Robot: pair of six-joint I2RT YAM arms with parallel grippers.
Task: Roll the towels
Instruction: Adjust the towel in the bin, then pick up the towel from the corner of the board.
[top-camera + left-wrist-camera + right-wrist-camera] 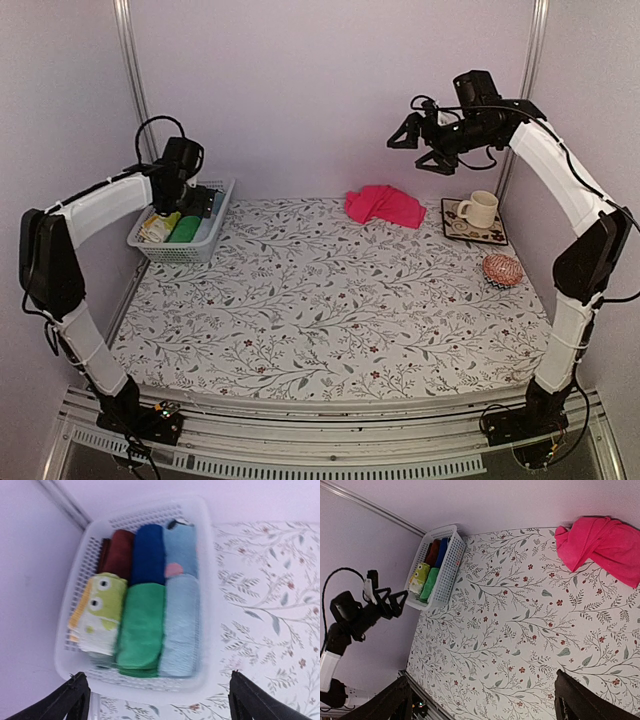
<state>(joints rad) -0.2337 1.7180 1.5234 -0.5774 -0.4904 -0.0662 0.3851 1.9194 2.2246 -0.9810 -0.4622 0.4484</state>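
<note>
- Your left claw point(157, 680) hangs over the white perforated plastic basket point(82, 575), which sits at about 10 o'clock on the floral-printed tablecloth point(320, 330). Its two fingers stand wide apart with nothing between them.
- In that basket, the lime-yellow terry towel with a white and orange cartoon-face pattern point(102, 610) lies rolled. In the left wrist view it is at the 8 o'clock corner, touching the green cloth roll point(142, 625) beside it. Dark red, navy and pale blue rolls fill the rest. I judge this half of the job done: the roll is a fairly tidy cylinder, with white and orange layers showing at its near end.
- The crumpled hot-pink plain cloth towel point(383, 205) sits at about 1 o'clock on the table, near the back wall and well apart from the basket. It is a loose heap of folds with no edge lying flat. This is what is left, and you will likely need to spread it flat before you can roll it.
- Your right claw point(482, 680) is raised in the air at about 2 o'clock, above and just right of the pink towel. Its fingers are spread and empty.
- The cream ceramic mug point(480, 208) on its dark square coaster point(452, 232) stands at 2 o'clock. The round red-orange woven pad point(502, 270) lies at 3 o'clock. Neither belongs to the job.
</note>
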